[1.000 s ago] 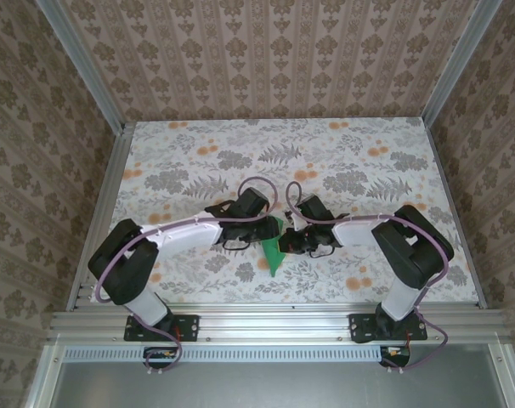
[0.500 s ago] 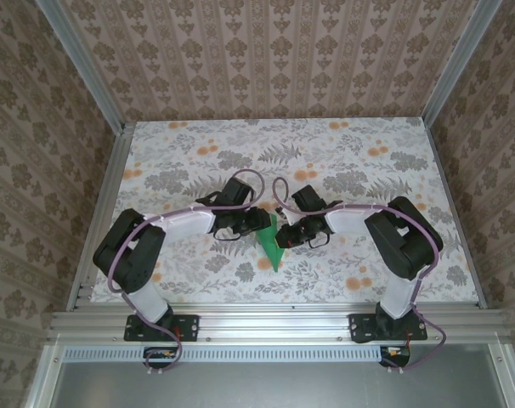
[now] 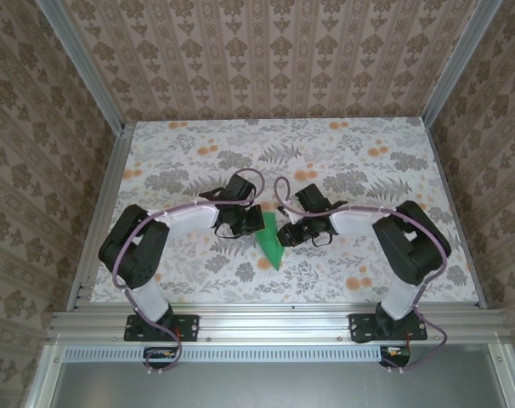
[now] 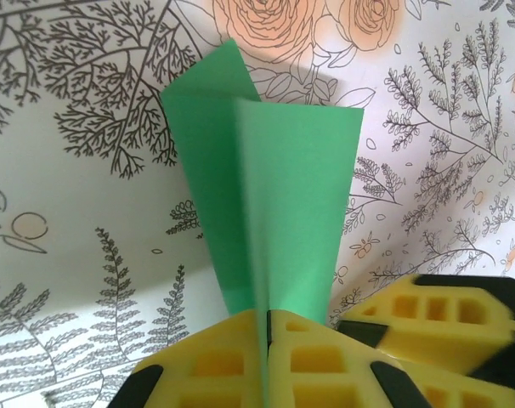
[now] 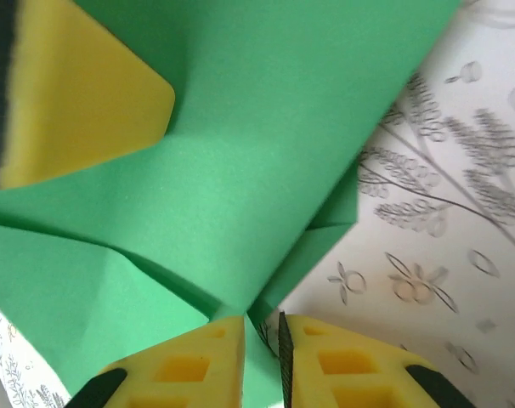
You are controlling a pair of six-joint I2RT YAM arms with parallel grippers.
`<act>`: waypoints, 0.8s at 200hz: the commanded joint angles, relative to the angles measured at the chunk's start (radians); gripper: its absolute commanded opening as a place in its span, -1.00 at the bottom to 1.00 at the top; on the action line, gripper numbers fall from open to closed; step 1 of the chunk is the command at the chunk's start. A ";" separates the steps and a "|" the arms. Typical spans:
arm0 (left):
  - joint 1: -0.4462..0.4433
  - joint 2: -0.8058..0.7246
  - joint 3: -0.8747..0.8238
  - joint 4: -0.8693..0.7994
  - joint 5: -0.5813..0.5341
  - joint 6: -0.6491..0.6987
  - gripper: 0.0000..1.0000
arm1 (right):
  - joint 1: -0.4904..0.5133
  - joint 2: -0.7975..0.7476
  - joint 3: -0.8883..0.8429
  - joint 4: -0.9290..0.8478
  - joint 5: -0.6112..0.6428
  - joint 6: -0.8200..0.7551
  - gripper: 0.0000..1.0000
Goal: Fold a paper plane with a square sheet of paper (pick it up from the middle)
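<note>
1. Green paper, folded into a narrow pointed plane (image 3: 270, 244), sits between the two hands. It is about midway between the left and right edges of the surface (image 3: 342, 153), and nearer the near edge than the far one.
2. From above, its sharp tip points toward the near edge, and its wider end is up between the hands.
3. The left hand (image 3: 254, 223) meets the plane from the left. In its wrist view the yellow fingers (image 4: 215, 361) are pressed tight together, with the centre crease clamped between them.
4. In that same view two flaps spread away from the crease, and they cast a soft shadow on the floral surface behind.
5. The right hand (image 3: 286, 235) comes in from the right. In its wrist view the fingers (image 5: 342, 361) stand a thin slit apart, with a fold of the paper running into the slit. I cannot tell whether they pinch it.
6. The hands are very close. One right finger shows just beside the left fingers in the left wrist view. In the right wrist view, one left finger stands in front of the green paper.
</note>
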 commanded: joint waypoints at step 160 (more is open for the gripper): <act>-0.023 0.038 0.072 -0.122 -0.032 -0.138 -1.00 | 0.543 -0.149 -0.379 0.674 0.836 -0.343 0.15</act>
